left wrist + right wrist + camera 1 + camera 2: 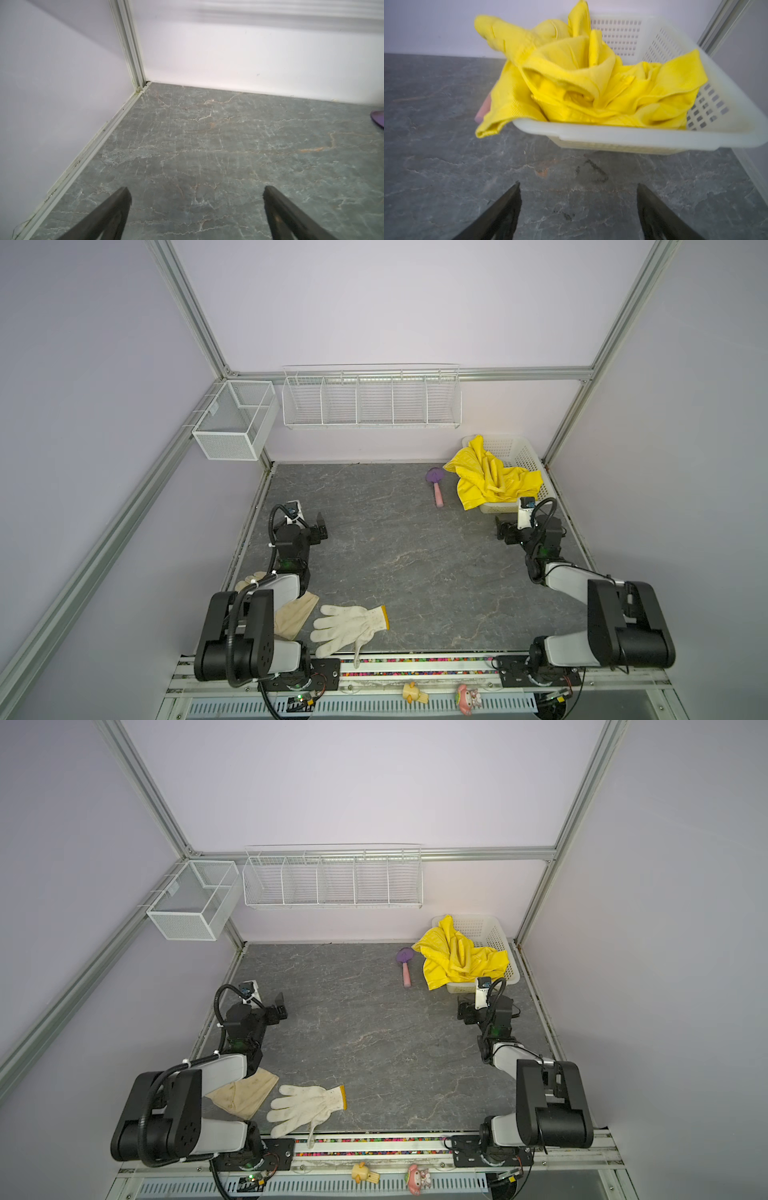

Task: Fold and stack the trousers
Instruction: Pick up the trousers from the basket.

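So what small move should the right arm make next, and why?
Probably ease the right gripper forward and up over the rim of the white basket to pinch the trousers. They lie crumpled in it, one part hanging over its side, and the open, empty gripper sits just short, facing them.

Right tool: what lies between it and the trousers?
Right wrist view: only bare tabletop, then the near rim of the white basket, with the trousers heaped inside.
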